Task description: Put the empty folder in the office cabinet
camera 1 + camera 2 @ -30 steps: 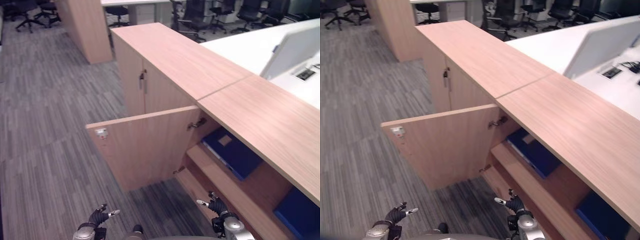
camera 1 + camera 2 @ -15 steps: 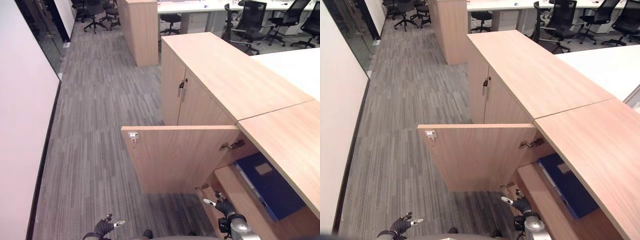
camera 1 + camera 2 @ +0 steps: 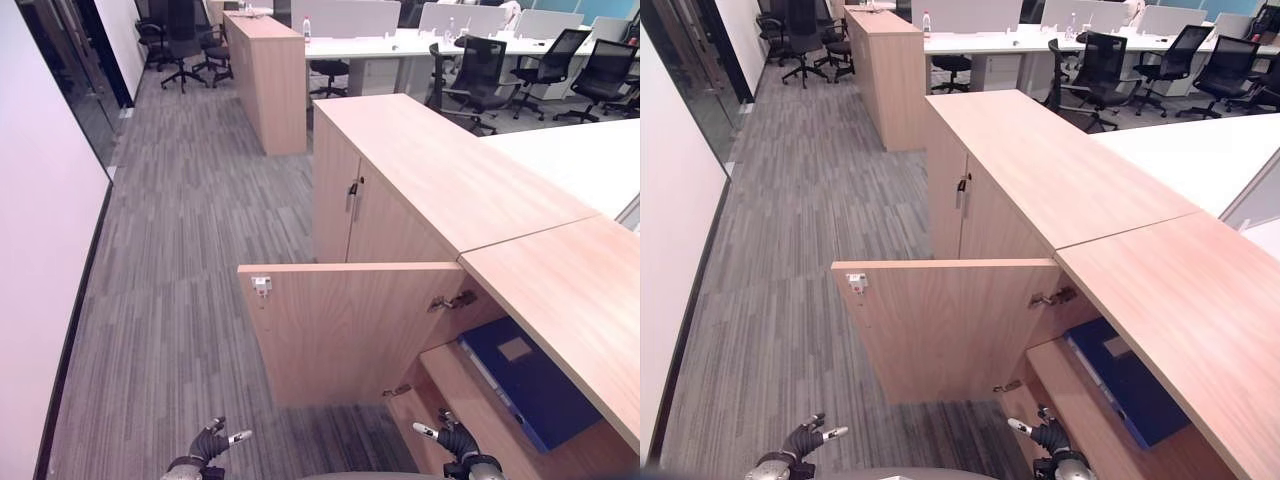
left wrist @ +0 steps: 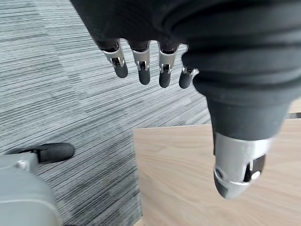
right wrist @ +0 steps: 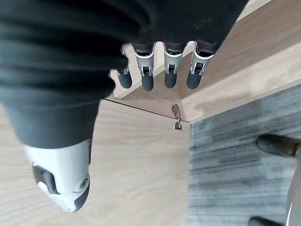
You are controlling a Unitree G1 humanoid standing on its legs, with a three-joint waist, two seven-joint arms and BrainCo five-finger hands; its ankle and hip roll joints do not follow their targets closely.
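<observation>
One blue folder (image 3: 530, 380) lies on the open cabinet (image 3: 350, 330) shelf; each robot hand (image 4: 146, 66) (image 5: 160, 70) hangs relaxed, empty.

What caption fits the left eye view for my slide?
Blue folder lying on the shelf of the open cabinet, door swung wide, both robot hands low and empty.

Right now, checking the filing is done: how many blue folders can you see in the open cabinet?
1. A blue folder lies flat on the upper shelf behind the open door. The cabinet top covers the rest of the inside, so more may be hidden.
</observation>
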